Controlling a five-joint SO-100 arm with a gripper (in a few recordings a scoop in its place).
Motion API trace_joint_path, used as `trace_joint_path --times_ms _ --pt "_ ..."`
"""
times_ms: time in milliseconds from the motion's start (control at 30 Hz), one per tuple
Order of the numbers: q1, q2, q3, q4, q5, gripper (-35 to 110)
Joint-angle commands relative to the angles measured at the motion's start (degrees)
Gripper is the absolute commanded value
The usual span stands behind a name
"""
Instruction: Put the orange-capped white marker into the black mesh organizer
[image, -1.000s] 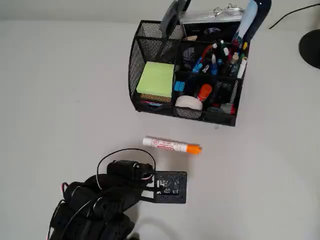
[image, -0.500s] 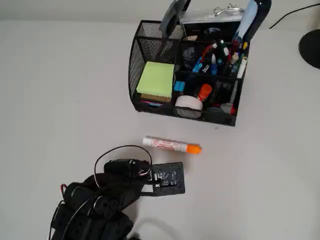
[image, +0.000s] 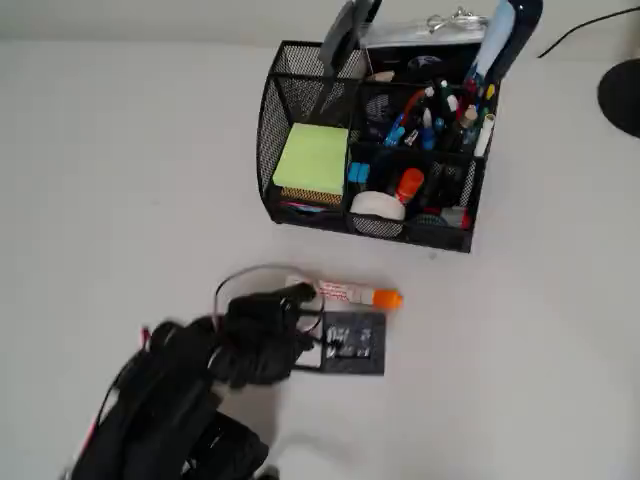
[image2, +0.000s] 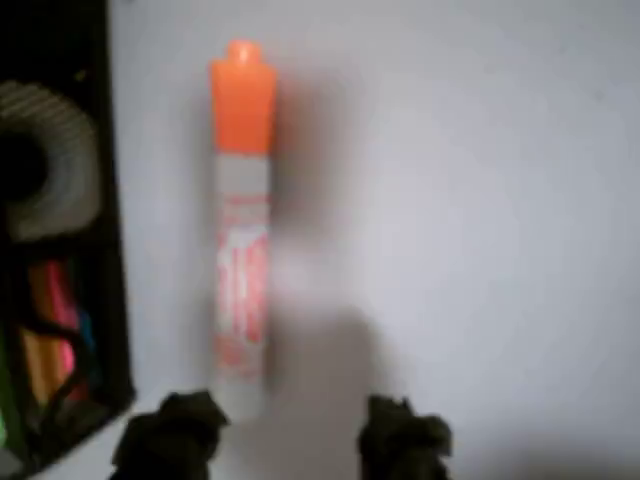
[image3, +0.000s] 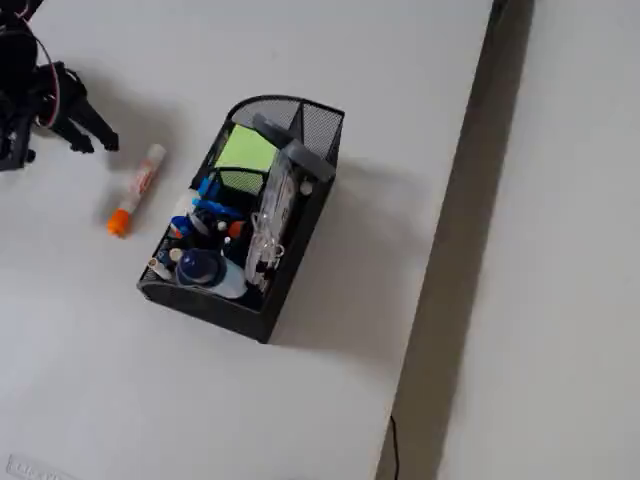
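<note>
The thick white cylindrical marker with red-orange barrel printing and a bright orange cap (image: 350, 294) is seen lying flat on the white tabletop (image: 120, 180), between the arm and the black wire-mesh organizer (image: 300, 215), apart from the organizer's front wall. In the overhead view the cap points right; in the fixed view the marker (image3: 136, 190) lies just left of the organizer (image3: 300, 215), cap toward the lower left.

The black end effector (image2: 283, 437) is recorded with its two fingers parted, nothing held between them. In the wrist view the uncapped end of the marker (image2: 241, 240) sits just above the left fingertip (image2: 172, 432), slightly left of the gap between the fingers; whether it is touched cannot be told through the blur. In the overhead view the end effector (image: 295, 296) overlaps the marker's left end.

The organizer is loaded: a yellow-green sticky-note pad (image: 312, 160) in the left compartment, assorted pens (image: 435, 115) in the rear right compartment, a white tape roll (image: 377, 205) at the front. The organizer's edge (image2: 60, 250) is visible at the left of the wrist view.
</note>
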Motion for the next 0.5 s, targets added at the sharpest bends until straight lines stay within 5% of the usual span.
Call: trace_joint_path --times_ms 0,467 --pt "0.88 -18.19 -14.15 -2.29 2.37 20" --pt "3.16 -46.67 -31.2 -4.39 3.87 20"
